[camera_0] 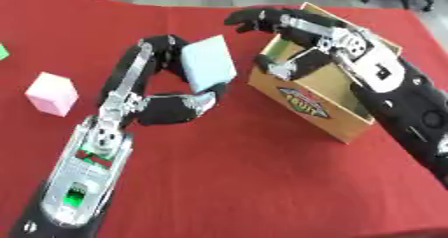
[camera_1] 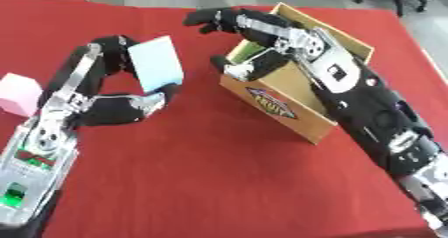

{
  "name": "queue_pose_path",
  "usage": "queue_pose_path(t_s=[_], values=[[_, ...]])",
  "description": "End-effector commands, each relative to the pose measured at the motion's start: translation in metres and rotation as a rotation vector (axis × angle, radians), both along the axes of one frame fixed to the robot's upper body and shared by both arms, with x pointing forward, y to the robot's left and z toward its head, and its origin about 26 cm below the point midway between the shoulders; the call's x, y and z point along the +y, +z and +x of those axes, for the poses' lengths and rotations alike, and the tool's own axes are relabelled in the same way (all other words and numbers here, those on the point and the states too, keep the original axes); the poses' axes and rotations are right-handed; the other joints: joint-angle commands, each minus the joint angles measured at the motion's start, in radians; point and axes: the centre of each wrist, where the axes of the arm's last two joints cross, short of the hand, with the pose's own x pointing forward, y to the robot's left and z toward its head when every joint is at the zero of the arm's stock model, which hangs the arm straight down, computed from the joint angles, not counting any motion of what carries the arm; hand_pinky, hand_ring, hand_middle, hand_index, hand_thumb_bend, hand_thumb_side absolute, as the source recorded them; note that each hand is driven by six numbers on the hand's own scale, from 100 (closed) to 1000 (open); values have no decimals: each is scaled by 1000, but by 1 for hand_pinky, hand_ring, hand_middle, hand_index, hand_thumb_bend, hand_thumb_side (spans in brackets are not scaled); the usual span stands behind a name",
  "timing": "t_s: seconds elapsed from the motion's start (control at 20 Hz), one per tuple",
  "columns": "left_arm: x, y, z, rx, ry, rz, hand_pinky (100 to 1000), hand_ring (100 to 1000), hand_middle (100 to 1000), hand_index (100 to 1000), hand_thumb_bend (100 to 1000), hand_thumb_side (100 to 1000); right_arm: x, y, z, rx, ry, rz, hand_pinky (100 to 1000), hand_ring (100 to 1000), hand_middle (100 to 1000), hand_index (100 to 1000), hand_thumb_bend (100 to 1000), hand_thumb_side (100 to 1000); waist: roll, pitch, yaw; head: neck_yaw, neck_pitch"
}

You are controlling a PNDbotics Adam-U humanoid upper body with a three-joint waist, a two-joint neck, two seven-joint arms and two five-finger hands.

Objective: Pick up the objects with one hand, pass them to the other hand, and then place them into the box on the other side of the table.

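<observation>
Left hand [camera_0: 166,99] sits centre-left of the frame, fingers and thumb pinching the light blue block [camera_0: 208,63] — block is lifted off the red bench [camera_0: 245,182], tilted, one flat face toward me.

Right hand [camera_0: 289,37] is in the upper middle, over the left side of the box [camera_0: 306,107]. Its fingers are spread and only partly curled, grasping nothing. It stands just right of the block; I see a narrow gap between them, no contact.

My reading of progress: pickup is done for this block, and I am at the pass. The handover itself is not yet made, since the block is in the left hand alone. Left to do — bring block and right hand together, have the right hand take it, let go with the left, then drop it into the box, which sits directly under the right hand.

I cannot see into the box well enough to say what it holds.

A pink cube [camera_0: 52,94] waits on the bench at the left edge; a green scrap [camera_0: 3,51] shows above it, cut off by the frame.
</observation>
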Motion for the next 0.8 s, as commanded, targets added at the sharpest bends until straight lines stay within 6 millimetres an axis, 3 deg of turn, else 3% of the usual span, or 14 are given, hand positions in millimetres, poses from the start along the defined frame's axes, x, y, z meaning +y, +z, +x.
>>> queue_pose_path(t_s=[0.05,0.8], values=[[-8,9,0,-9,-1,-35,616,429,329,475,100,100,-2,22,-4,-244,257,-298,950,1000,935,1000,100,198,-2,-21,-3,-2,-8],[-19,5,6,-7,13,-56,610,429,330,477,100,100,1,32,-7,-276,279,-275,963,1000,930,1000,100,198,-4,-18,-3,-21,8]])
